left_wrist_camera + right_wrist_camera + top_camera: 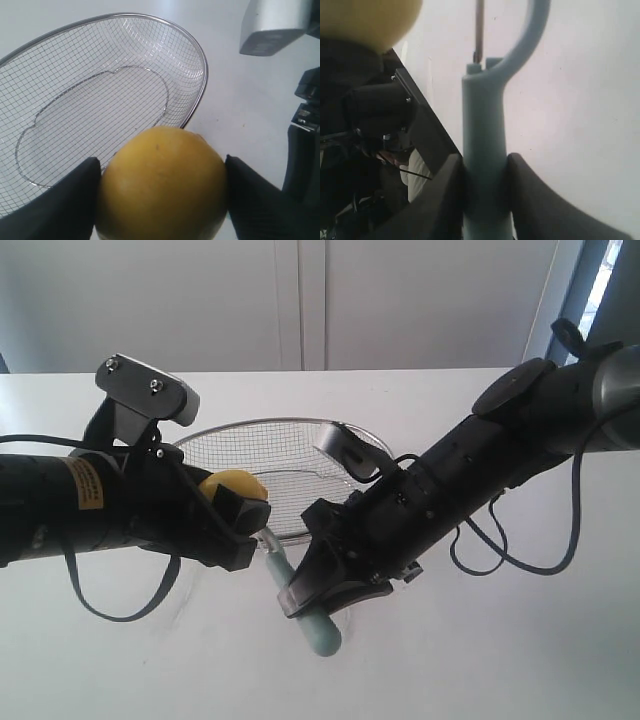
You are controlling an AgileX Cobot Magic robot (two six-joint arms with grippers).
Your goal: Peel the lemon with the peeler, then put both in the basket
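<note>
Over white table (480,660), beside the basket (290,421), left gripper (161,200) clamps the lemon (236,485); right gripper (485,195) clamps the peeler (484,125) by its handle, long axis aimed blade-first at the lemon close by.

basket (280,465) on table (480,660), mid-back | lemon (235,487) at its front-left rim | peeler (322,633) just right of lemon, before basket
</note>
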